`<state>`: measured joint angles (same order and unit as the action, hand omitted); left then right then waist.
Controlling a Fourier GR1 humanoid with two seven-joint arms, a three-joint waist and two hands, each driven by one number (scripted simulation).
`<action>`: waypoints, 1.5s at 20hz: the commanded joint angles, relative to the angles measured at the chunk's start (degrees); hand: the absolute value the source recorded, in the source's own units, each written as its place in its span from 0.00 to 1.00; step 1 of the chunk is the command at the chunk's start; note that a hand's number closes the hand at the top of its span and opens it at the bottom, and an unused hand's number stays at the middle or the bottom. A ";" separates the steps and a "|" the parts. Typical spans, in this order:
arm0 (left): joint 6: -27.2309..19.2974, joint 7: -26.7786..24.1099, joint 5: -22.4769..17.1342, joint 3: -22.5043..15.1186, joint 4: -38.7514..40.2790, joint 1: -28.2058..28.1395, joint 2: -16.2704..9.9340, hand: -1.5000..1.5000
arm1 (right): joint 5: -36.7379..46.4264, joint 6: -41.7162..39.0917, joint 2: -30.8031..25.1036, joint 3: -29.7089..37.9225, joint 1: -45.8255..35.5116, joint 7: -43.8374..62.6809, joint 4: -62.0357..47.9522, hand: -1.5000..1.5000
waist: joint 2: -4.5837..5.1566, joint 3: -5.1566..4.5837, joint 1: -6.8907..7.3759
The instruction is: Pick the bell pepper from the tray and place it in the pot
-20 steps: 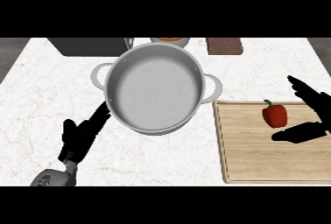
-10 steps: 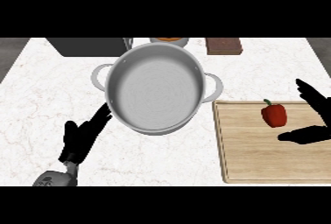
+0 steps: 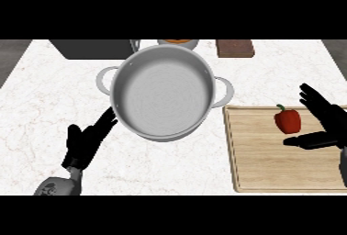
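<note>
On the marble counter (image 3: 41, 105), the open right hand (image 3: 324, 124) flanks the bell pepper (image 3: 287, 120) on the tray (image 3: 271, 170).

Left hand (image 3: 86, 142) rests open at lower left, fingers up; right hand (image 3: 327, 124) open, thumb spread, at right edge.

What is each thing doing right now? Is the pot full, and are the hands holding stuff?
pot: empty, upright on counter
bell pepper: on tray, not held
tray: holds only the pepper
right hand: open beside pepper
left hand: open, holding nothing
</note>
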<state>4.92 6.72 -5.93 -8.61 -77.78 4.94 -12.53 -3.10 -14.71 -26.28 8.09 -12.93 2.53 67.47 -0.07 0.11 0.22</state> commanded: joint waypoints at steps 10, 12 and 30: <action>2.37 1.96 1.91 1.39 -3.58 -2.31 1.94 0.50 | 2.40 -1.67 4.82 2.51 -7.26 -12.82 -21.18 0.00 | 0.12 -0.08 0.23; 1.29 3.26 1.88 1.41 -3.33 0.21 2.07 0.50 | 9.69 0.78 3.30 -2.41 -5.73 -17.28 -18.86 1.00 | 0.23 -0.05 0.66; 1.23 1.51 3.94 1.48 0.87 2.70 3.77 0.50 | 8.10 -16.07 5.48 -2.74 -13.90 -39.89 -34.51 1.00 | 1.07 0.12 1.90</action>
<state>7.39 8.61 -3.06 -7.00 -79.15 5.29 -10.07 4.14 -25.78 -23.08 7.53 -23.64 -32.97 37.63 -0.14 -1.03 1.51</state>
